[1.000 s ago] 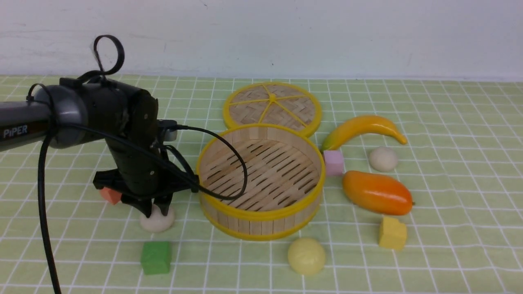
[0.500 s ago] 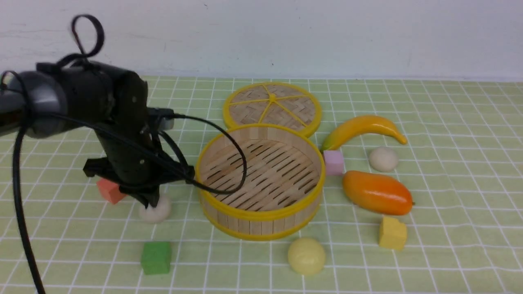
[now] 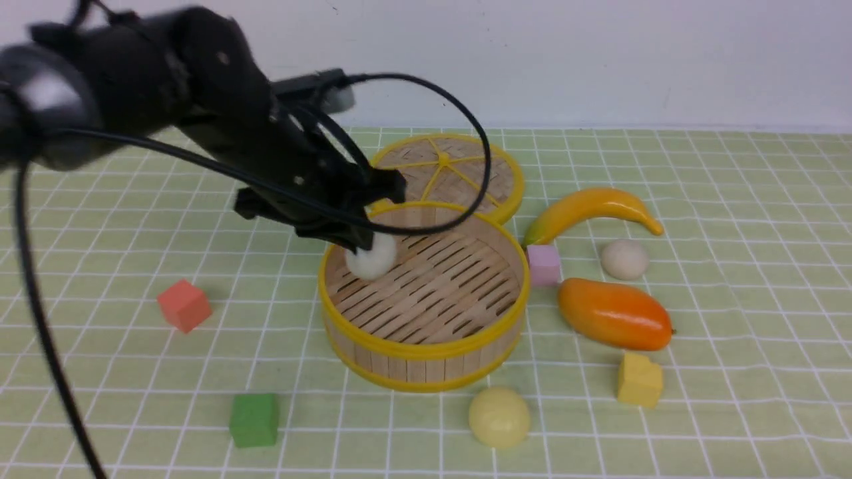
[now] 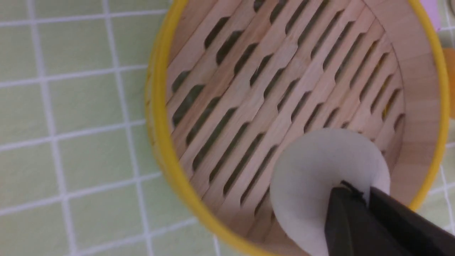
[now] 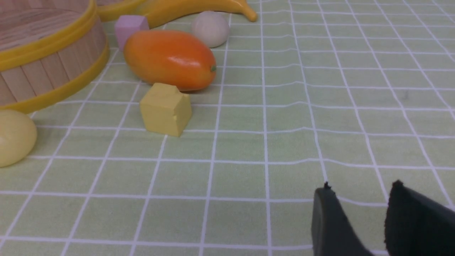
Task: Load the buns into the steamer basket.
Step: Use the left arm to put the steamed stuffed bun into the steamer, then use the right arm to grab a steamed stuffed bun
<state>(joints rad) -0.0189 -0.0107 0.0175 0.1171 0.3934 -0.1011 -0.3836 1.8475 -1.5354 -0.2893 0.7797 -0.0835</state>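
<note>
Front view: left fingers, pinching one off-white bun between them, have lifted it off the table; steamer basket floor now lies just beneath them, so release looks next

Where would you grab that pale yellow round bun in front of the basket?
Probably from straight above, pinching the pale yellow round bun across its widest middle: it is a smooth dome lying flat, with the bamboo steamer basket close behind.
</note>
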